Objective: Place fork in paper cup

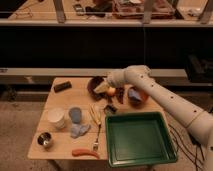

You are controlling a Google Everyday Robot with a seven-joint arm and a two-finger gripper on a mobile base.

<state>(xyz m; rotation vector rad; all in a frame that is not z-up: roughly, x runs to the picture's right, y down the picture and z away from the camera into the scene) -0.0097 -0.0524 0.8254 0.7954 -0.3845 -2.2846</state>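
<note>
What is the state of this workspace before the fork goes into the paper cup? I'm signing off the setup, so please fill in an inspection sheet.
Surface: wooden table, crowded.
Job's things: fork lies flat near the front edge, left of the green tray; paper cup stands upright at the left, apart from the fork.
Clutter: blue-grey cup, steel cup, orange sausage-shaped thing, pale yellow utensil, dark red bowl, black block.
Grippers: gripper open, over the table's back middle, away from the fork.
Cables: what looks like a dark cable on the floor right of the table.
Surroundings: long bench behind; speckled floor.
</note>
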